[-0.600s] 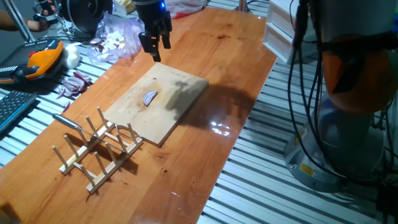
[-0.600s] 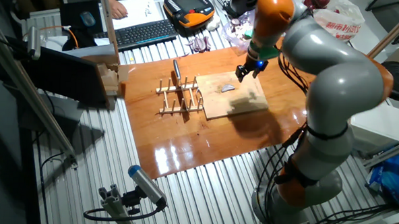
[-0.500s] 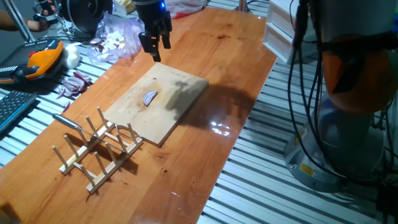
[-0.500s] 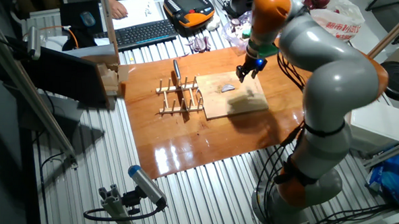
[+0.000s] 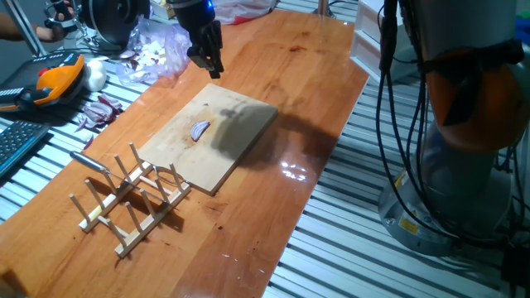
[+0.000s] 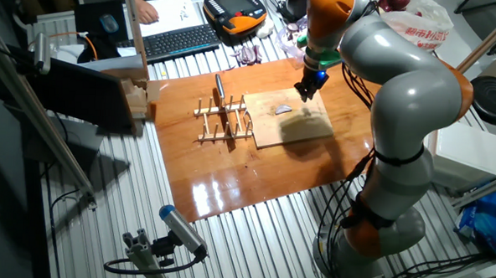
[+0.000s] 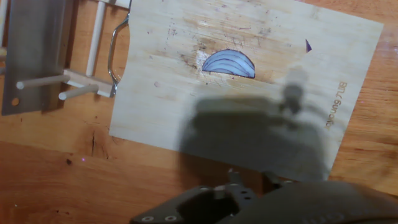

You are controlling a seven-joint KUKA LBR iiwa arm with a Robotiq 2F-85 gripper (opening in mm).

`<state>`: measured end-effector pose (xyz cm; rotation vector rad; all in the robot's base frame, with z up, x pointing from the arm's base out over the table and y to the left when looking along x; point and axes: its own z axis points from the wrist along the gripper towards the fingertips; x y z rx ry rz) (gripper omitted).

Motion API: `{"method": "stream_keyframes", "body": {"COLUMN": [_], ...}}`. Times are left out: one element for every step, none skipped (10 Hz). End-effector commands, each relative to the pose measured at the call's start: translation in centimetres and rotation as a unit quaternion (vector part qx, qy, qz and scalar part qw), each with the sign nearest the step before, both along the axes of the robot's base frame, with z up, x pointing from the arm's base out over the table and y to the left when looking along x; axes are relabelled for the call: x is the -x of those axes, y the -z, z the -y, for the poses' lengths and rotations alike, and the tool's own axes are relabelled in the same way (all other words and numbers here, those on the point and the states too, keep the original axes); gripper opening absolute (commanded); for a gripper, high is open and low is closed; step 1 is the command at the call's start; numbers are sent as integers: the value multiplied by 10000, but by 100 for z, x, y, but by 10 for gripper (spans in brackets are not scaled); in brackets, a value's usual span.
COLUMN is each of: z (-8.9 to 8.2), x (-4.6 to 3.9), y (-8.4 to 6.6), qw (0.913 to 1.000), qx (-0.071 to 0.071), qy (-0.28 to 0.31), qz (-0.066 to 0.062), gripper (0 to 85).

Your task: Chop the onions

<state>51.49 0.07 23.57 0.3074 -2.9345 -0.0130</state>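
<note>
A small purple-white onion wedge lies flat side down near the middle of the pale wooden board. It also shows in the other fixed view and in the hand view. My gripper hangs above the table just past the board's far end, well apart from the onion, and shows in the other fixed view too. It holds nothing and its fingers look apart. A knife rests in the wooden rack beside the board.
A tiny purple scrap lies near the board's edge. Purple peel scraps, a crinkled plastic bag, an orange pendant and a keyboard sit beyond the wooden tabletop. The arm's base stands beside the table.
The gripper has partly closed. The onion, board, rack and knife have not moved.
</note>
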Motion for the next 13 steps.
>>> {"method": "stream_keyframes", "body": {"z": [0, 1, 2, 16, 16, 16, 16, 16, 16, 16, 16, 16, 16], "x": [2, 1, 3, 6, 4, 3, 3, 3, 3, 3, 3, 3, 3], "y": [0, -1, 0, 0, -1, -2, -2, -2, -2, -2, -2, -2, -2], "qw": [10000, 10000, 10000, 10000, 10000, 9999, 9999, 9999, 9999, 9998, 9971, 9935, 9961], "qx": [0, 0, -6, -8, 0, 15, 12, 13, 10, -33, -305, -498, -501], "qy": [3, 3, 10, 40, 78, 116, 101, 109, 94, 191, 471, 611, 468], "qz": [6, -2, 21, 6, -17, -24, -32, -47, -47, 22, 513, 819, 558], "gripper": [0, 0, 0, 0, 0, 0, 0, 0, 0, 0, 0, 0, 0]}}
